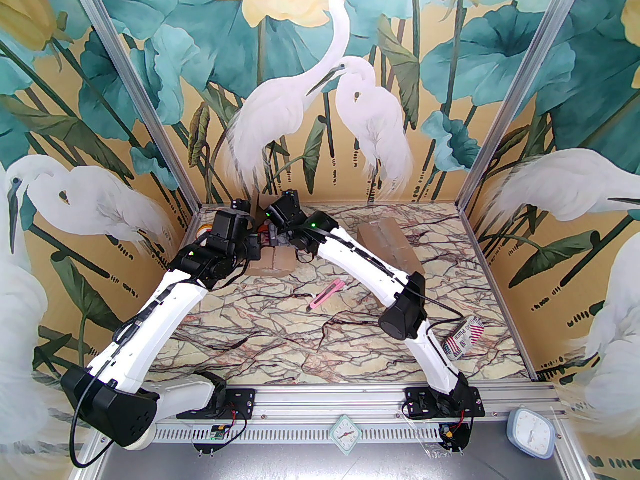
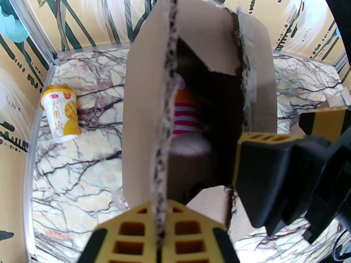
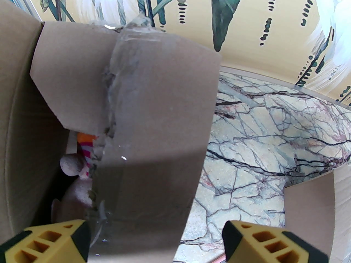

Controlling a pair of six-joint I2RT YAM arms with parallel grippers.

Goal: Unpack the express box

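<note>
**One box, two flaps, two sets of fingers**

The left fingers [image 2: 186,229] are clamped together on the corrugated edge of one flap [image 2: 142,105] of the open express box [image 2: 260,78], which stands just ahead of them. The right fingers [image 3: 54,240] stand apart, one on either side of a second, taped flap [image 3: 153,105]. One pink-striped item [image 2: 186,116] lies inside, beyond both. One yellow-and-white cup [image 2: 61,112] sits on the worktop [image 2: 82,174], left of the left fingers.

A robot test cell: printed heron-and-lotus panels [image 1: 320,93] in aluminium framing [image 1: 148,118] rise around the left gripper [image 2: 162,212]. Below it lies a marble-patterned tabletop [image 1: 280,328]; behind it, arm bases [image 1: 235,400] bolted to a slotted rail [image 1: 320,398].
</note>
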